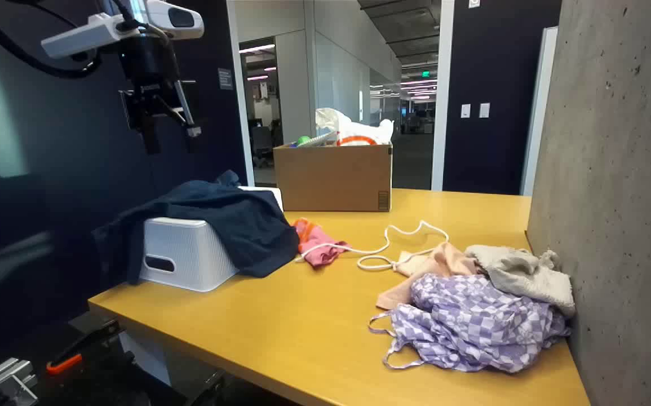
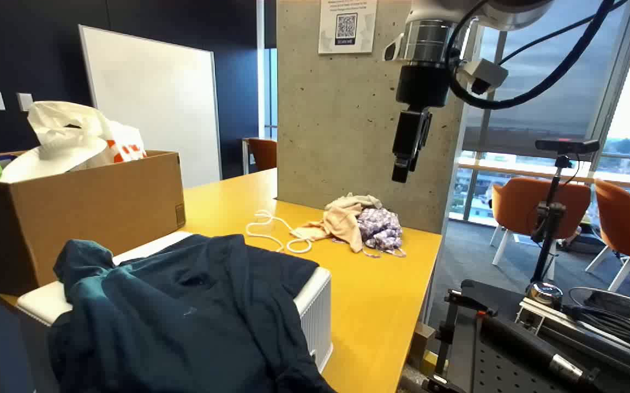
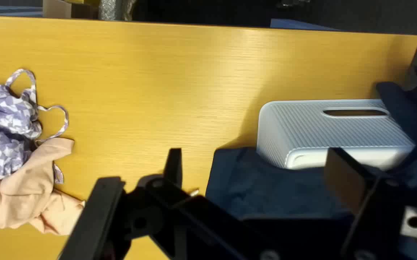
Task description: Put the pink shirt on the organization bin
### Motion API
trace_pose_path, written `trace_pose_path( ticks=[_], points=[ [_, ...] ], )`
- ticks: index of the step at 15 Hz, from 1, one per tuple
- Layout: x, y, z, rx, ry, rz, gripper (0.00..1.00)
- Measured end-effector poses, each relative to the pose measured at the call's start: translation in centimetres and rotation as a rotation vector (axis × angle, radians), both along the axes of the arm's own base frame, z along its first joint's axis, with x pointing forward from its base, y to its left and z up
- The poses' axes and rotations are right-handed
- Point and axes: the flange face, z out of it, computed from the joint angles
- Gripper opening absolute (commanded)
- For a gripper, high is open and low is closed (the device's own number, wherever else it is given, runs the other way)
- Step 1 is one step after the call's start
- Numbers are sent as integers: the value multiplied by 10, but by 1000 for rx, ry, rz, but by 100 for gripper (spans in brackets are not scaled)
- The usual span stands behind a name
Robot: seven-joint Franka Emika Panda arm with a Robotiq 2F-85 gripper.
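Observation:
A crumpled pink cloth point(image 1: 328, 248) with an orange part lies on the table, beside the draped edge of a dark blue shirt. It is hidden in the wrist view and in the exterior view from behind the bin. The white ribbed bin point(image 1: 187, 254) sits upside down near the table edge; it also shows in an exterior view point(image 2: 315, 319) and in the wrist view point(image 3: 316, 126). The dark shirt point(image 1: 207, 225) covers much of its top; it also shows in an exterior view point(image 2: 184, 322). My gripper point(image 1: 172, 141) is open and empty, high above the bin and shirt; its spread fingers show in the wrist view point(image 3: 255, 155).
A cardboard box point(image 1: 333, 177) with mixed items stands at the table's back. A white cord point(image 1: 379, 251) lies by the pink cloth. A peach cloth point(image 1: 443, 265), a purple checkered garment point(image 1: 483, 321) and a grey cloth point(image 1: 528, 276) are heaped beside the concrete pillar point(image 1: 612, 197).

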Motion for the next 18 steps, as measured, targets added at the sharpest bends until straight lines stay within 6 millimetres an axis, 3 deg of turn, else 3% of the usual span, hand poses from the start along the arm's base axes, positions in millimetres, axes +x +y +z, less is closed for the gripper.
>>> trace_pose_path(
  ticks=[8,10,12,14,18],
  points=[
    [1,1,2,0,-3,2,100],
    [9,5,16,2,-21,16,100],
    [29,6,36,-1,-17,62,100],
    [58,3,40,-5,26,124,100],
    [123,-13,2,-12,155,258,100]
  ],
)
